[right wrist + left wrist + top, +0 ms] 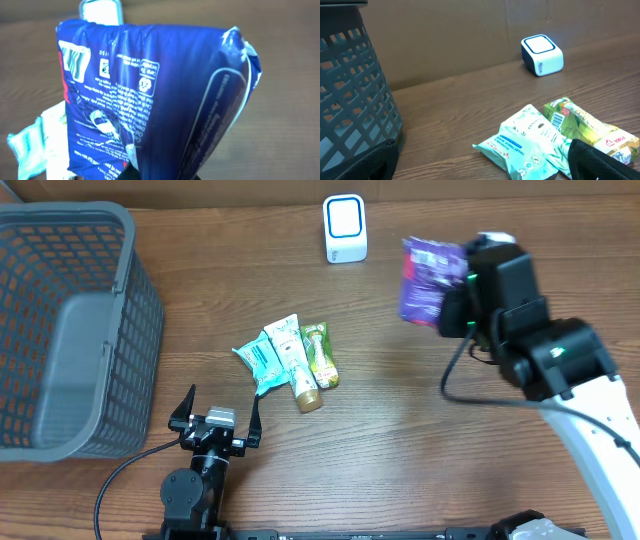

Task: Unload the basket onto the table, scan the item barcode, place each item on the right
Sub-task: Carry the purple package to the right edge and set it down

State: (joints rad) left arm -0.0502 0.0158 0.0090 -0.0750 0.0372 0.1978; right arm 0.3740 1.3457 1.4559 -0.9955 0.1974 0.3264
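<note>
Right jaws clenched on purple packet (422, 280) near scanner (345, 228); left jaws released; grey basket (140, 320) at left edge.

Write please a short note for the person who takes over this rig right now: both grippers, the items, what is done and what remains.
Left gripper: jaws open, holding nothing, at the near side of the table, beside three small packs.
Right gripper: jaws shut on the purple packet, which is raised to the right of the white scanner.
Grey basket: stands at the left.
Done: packet picked up and lifted.
Left: bring its barcode before the scanner's face. The barcode is clear in the wrist view, and I cannot tell whether a scan has registered.
</note>
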